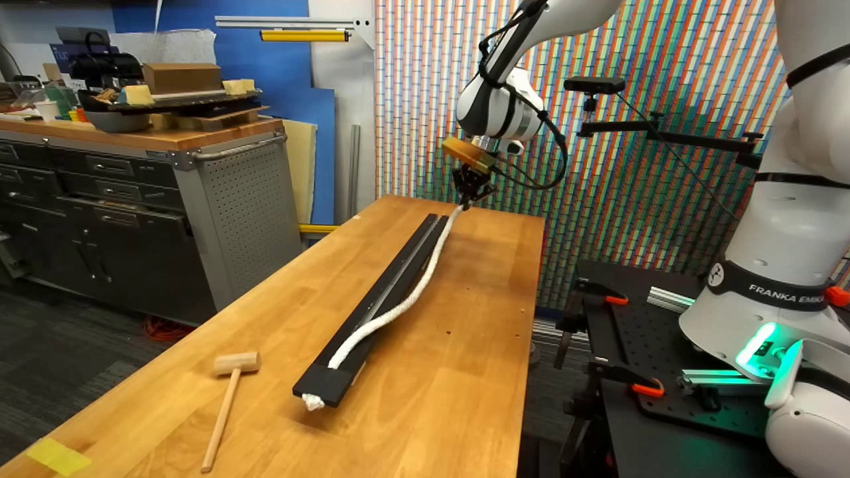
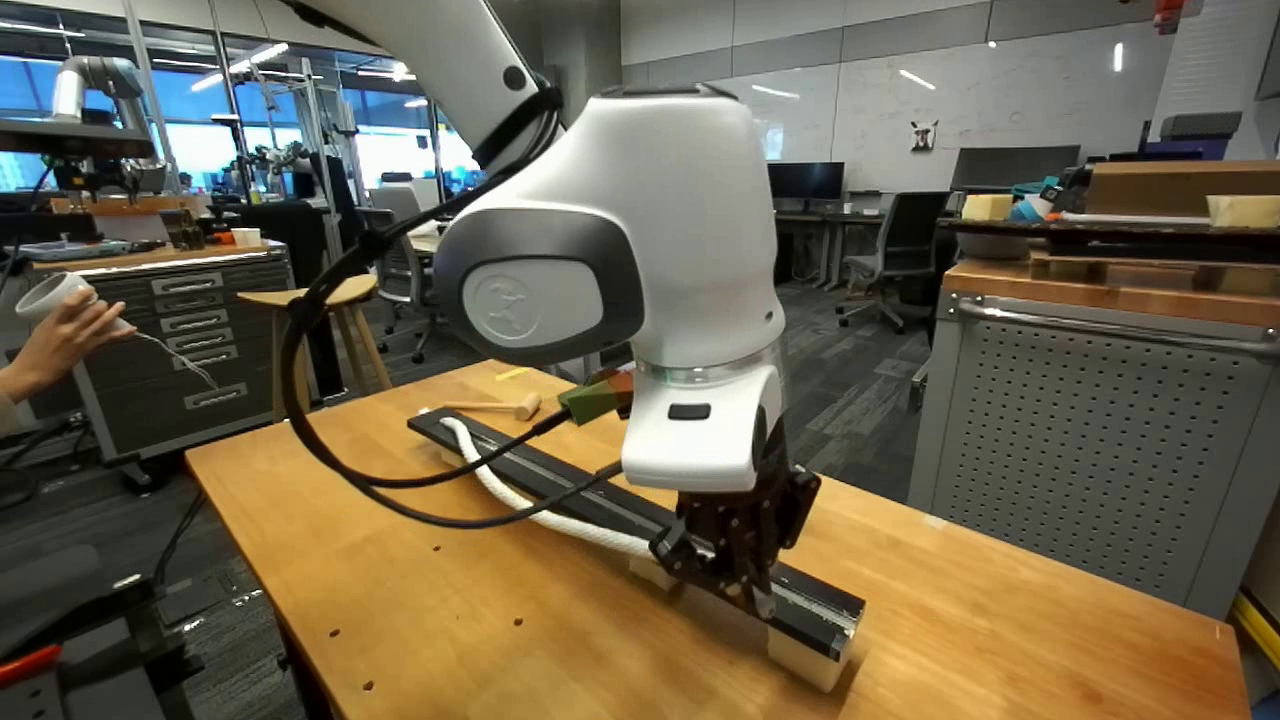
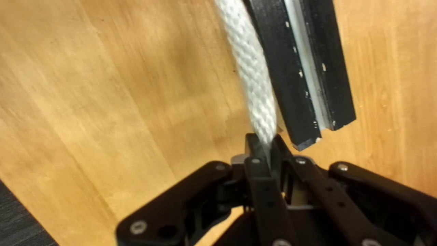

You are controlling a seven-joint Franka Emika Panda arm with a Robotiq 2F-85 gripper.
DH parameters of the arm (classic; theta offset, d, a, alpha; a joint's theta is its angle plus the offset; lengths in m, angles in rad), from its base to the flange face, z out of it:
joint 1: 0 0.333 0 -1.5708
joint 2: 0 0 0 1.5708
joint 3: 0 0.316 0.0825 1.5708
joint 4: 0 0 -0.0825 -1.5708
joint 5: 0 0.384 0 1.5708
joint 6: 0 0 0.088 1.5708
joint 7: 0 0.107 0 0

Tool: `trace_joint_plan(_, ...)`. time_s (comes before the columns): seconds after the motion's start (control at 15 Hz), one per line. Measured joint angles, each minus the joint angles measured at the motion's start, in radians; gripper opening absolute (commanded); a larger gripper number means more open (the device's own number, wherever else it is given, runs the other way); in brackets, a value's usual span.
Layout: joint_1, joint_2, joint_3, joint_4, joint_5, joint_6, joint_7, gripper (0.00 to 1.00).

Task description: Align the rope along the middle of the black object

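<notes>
Gripped in the wrist view by the tool (image 3: pixel 266 138), drawn together to the cord's own thickness: the white rope (image 3: pixel 252 71), running just left of the black bar (image 3: pixel 286 68) and off its pale central groove (image 3: pixel 309 65). Plain in an exterior view: the rope's near stretch along the middle of the bar, then a bow to the right past the edge and on to the tool by the far end; at the near end, a black band (image 1: pixel 325 383) across the bar and a frayed white tuft (image 1: pixel 313 401) jutting out. On the counter (image 1: pixel 478 365) in both exterior views, apart from the bar: a wooden mallet (image 1: pixel 228 399). Clear in an exterior view: a pale block (image 2: pixel 800 660) under the bar's end by the tool and, seen there alone, at the left, a person's hand (image 2: pixel 70 335) around a white thing (image 2: pixel 62 285) trailing a thin strand (image 2: pixel 180 357). Cut off at the edge just past that hand; too indistinct for naming, the white thing. Hidden under the band: the run between rope and tuft. Crossed by dark cables (image 2: pixel 292 365) in an exterior view: the rope's bowed stretch. Impossible to tell: contact between that bow and the counter.
</notes>
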Motion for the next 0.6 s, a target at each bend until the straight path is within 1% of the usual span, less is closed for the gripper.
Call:
trace_joint_plan(0.33, 0.0, 0.018, 0.0, 0.06, -0.004, 0.003, 0.04, 0.03)
trace_joint_plan(0.6, 0.003, 0.072, 0.003, 0.096, -0.018, 0.004, 0.068, 0.03)
